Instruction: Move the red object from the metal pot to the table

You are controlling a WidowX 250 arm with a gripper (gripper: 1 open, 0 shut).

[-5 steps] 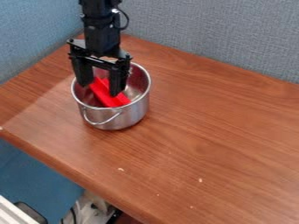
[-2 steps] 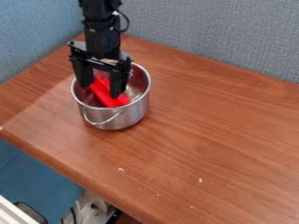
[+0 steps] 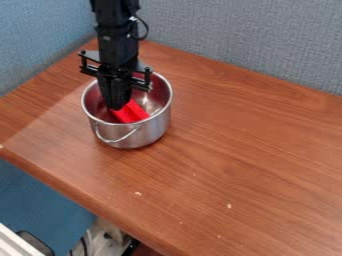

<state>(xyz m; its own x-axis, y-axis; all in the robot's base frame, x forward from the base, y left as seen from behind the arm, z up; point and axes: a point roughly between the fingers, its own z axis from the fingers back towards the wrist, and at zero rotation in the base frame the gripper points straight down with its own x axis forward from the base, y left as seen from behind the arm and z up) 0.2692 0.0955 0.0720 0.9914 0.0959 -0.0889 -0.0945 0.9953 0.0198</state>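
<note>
The metal pot (image 3: pixel 131 125) stands on the table (image 3: pixel 227 150) at its left side. Inside it lies the red object (image 3: pixel 131 116), its lower end showing below the fingers. My gripper (image 3: pixel 119 101) points straight down into the pot, with its fingers drawn together around the upper part of the red object. The object's top end is hidden behind the fingers. It still rests in the pot.
A blue-grey wall runs behind the table. The tabletop's front edge runs diagonally from lower left to bottom centre, with floor and clutter below it. Bare wood stretches to the right of the pot.
The fingers, spread wide across the pot before, have closed together on the red object. The arm has stayed in place.
</note>
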